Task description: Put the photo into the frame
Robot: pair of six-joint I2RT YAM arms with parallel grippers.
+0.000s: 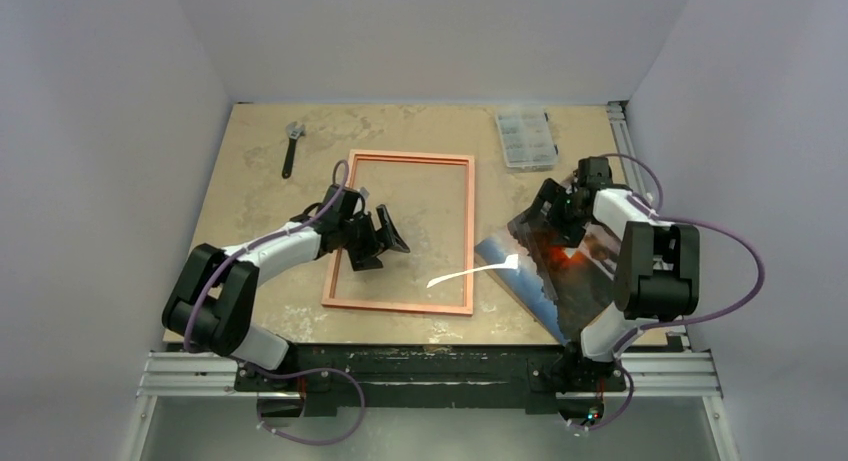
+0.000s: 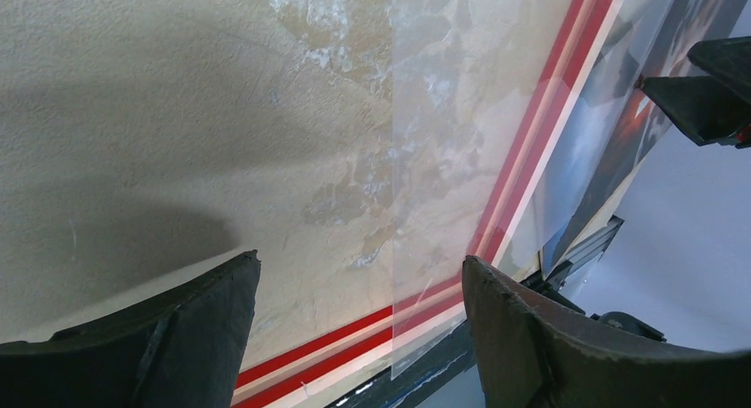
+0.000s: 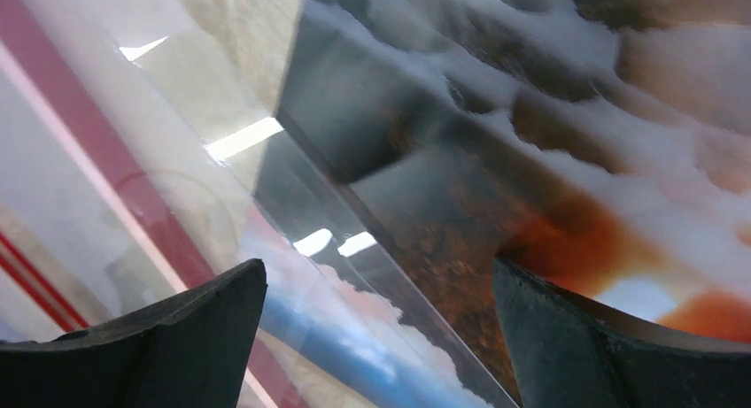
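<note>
The frame [image 1: 470,231] lies flat mid-table, copper-coloured from above; its rail shows as red stripes [image 2: 531,151] in the left wrist view and as a red band [image 3: 89,142] in the right wrist view. The photo [image 1: 565,276], dark rocks with an orange glow and blue water, lies picture-up to the right of the frame, also in view as the photo [image 3: 549,116]. My left gripper [image 1: 385,236] hangs open over the frame's left half, nothing between its fingers [image 2: 359,275]. Over the photo's far part, my right gripper [image 1: 555,209] stands open and empty [image 3: 376,275].
A clear sheet [image 1: 470,274] with a bright glare lies across the frame's right rail and the photo's left edge; its straight edge shows in the sheet [image 2: 443,160]. A wrench [image 1: 291,146] and a clear parts box [image 1: 527,139] lie at the back.
</note>
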